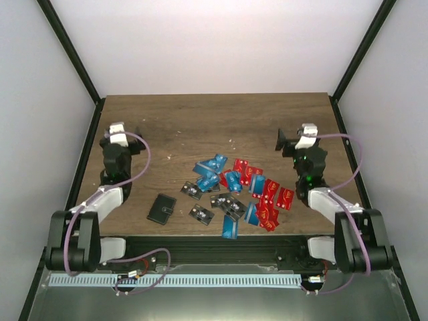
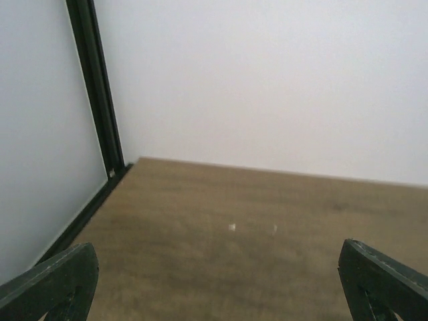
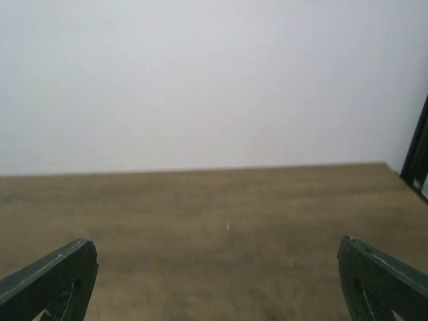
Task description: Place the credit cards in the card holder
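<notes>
Left and right jaws gape empty above the desk (image 1: 200,120); credit cards (image 1: 267,194) all loose (red, blue, black), card holder (image 1: 162,208) apparently closed, nothing loaded yet.

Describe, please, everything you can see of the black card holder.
The card holder is a plain black case, folded shut, with a small clasp tab on its cover. It lies flat and askew on the wooden table near its front edge, left of the credit cards, touching none. Only the top view shows it.
</notes>
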Motion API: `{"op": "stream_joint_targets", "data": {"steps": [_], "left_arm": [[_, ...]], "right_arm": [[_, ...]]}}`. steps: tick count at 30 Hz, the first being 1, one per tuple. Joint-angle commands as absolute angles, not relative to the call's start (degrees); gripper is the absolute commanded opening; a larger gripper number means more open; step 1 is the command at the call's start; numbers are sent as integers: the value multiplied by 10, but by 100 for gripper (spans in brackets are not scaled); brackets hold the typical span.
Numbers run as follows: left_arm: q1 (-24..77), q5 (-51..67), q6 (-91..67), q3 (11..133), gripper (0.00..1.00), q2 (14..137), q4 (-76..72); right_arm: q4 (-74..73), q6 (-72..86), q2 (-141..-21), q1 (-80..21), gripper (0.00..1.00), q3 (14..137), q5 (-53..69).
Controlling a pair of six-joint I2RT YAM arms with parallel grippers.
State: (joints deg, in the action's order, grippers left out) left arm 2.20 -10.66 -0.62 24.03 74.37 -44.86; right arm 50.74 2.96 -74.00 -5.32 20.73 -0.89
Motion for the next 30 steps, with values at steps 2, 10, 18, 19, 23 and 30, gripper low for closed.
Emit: {"op": "stream_joint_targets", "data": {"steps": [2,10,18,19,23,30], "left_arm": [[23,-161,-120,363,100,673,-149],[-2,14,-284,441,100,631,46],[104,13,-284,478,100,632,255],[122,13,-286,475,100,633,273],[179,-17,-308,445,100,621,344],[264,-72,-422,407,97,596,397]], "right_arm": [[222,141,-674,-58,100,367,-5],[-10,277,-691,-50,100,503,141],[-93,339,-708,-185,100,517,178],[-96,347,-709,-215,100,515,163],[-103,390,-713,-298,100,501,122],[-76,413,-748,-436,100,499,74]]}}
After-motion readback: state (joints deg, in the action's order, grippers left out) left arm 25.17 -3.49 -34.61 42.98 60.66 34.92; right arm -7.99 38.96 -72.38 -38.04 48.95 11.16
